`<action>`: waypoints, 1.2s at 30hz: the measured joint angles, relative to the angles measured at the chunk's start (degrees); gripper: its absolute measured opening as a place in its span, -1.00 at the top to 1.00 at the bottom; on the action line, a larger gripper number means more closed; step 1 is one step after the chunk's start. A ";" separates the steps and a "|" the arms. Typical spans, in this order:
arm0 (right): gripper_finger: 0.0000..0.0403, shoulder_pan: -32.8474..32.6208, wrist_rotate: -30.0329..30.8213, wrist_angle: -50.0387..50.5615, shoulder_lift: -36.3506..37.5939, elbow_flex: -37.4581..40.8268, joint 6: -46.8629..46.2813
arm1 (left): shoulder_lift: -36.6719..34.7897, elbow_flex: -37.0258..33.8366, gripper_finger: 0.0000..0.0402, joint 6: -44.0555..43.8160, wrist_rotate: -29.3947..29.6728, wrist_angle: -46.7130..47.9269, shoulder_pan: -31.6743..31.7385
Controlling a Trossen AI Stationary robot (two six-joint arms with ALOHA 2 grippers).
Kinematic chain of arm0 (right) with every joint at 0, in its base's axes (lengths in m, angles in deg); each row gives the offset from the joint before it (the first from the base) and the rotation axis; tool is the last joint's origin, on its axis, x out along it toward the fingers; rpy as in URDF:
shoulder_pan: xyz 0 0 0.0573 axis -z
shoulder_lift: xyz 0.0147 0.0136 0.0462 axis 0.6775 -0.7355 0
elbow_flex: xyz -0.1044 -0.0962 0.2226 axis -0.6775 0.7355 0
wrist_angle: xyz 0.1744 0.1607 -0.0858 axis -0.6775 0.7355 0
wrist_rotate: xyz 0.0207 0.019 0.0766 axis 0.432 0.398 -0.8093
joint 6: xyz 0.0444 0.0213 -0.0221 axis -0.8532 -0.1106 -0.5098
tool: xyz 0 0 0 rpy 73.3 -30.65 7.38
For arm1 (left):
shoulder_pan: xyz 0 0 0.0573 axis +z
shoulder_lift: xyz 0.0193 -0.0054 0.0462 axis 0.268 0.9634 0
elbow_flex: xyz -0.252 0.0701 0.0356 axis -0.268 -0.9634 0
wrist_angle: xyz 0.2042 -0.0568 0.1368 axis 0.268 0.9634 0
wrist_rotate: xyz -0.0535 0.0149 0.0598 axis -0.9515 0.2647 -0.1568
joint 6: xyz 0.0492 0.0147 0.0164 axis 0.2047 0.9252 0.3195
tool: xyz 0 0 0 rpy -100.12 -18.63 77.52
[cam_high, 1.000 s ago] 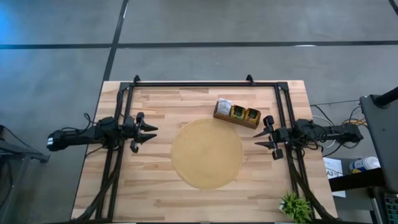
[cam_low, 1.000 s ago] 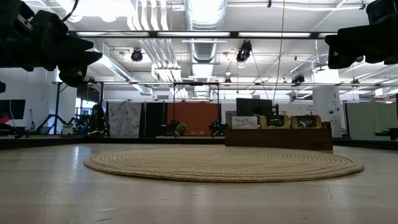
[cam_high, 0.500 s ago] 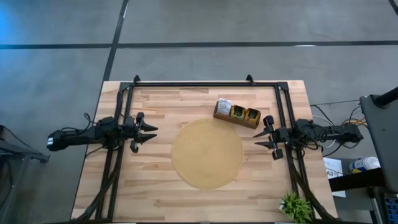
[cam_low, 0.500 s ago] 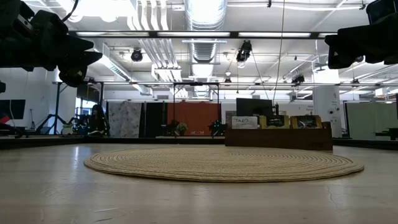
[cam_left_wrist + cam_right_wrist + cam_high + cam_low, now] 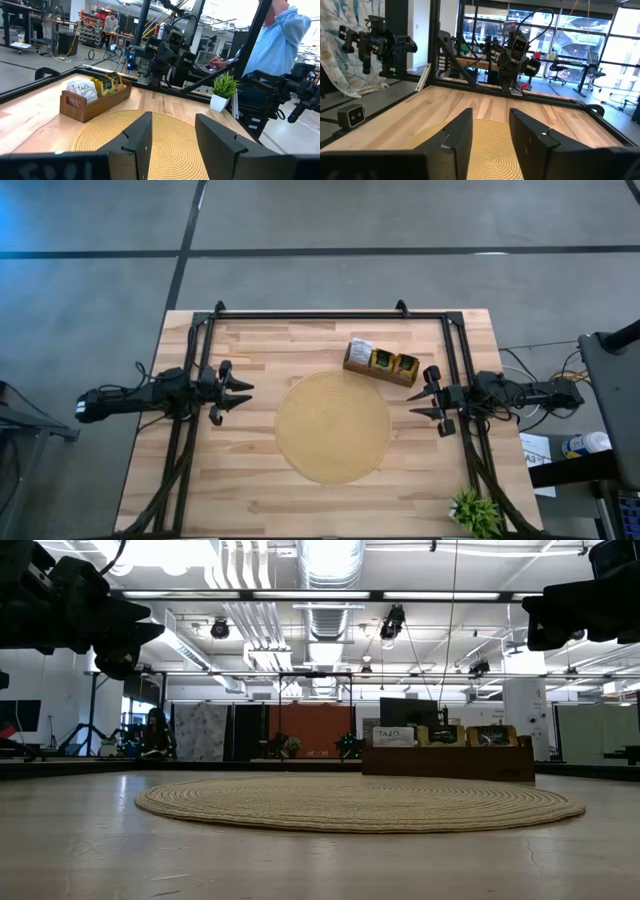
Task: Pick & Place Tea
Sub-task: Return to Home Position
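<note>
We log the table (image 5: 250,490): pale wood planks, smooth, faint satin sheen. Round mat (image 5: 333,427): coiled woven fibre, rough, matt. Organizer box (image 5: 95,102): darker brown wood, smooth, matt. Tea sachets (image 5: 82,90): paper. Left gripper (image 5: 172,117) and right gripper (image 5: 490,112): dark, matt, plastic-looking to us. Frame rail (image 5: 310,314): black metal.

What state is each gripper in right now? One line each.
Left gripper: open, holding nothing.
Right gripper: open, holding nothing.
</note>
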State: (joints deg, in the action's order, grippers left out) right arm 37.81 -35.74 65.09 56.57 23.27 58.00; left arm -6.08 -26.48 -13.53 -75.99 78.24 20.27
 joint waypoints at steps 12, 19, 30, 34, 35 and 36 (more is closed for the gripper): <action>0.39 0.00 0.00 0.00 -0.01 0.00 0.00 | 0.00 0.00 0.28 0.00 0.00 0.01 0.01; 0.35 0.00 0.00 0.00 0.01 0.00 -0.01 | 0.00 0.00 0.28 0.00 0.00 0.00 0.01; 0.39 0.00 0.00 0.00 0.01 -0.02 -0.01 | 0.00 0.00 0.28 0.00 0.01 0.02 0.01; 0.41 0.00 0.00 0.01 0.01 -0.02 0.00 | 0.00 0.00 0.28 0.00 0.02 0.02 0.01; 0.41 0.00 0.00 0.00 0.01 -0.02 -0.01 | 0.00 0.00 0.28 0.00 0.01 0.02 0.01; 0.41 -0.01 0.00 0.01 0.01 -0.02 -0.01 | 0.00 0.00 0.28 0.00 0.00 0.02 0.01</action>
State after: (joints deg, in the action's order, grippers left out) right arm 37.80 -35.74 65.10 56.58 23.25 57.99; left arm -6.08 -26.48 -13.53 -75.99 78.26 20.28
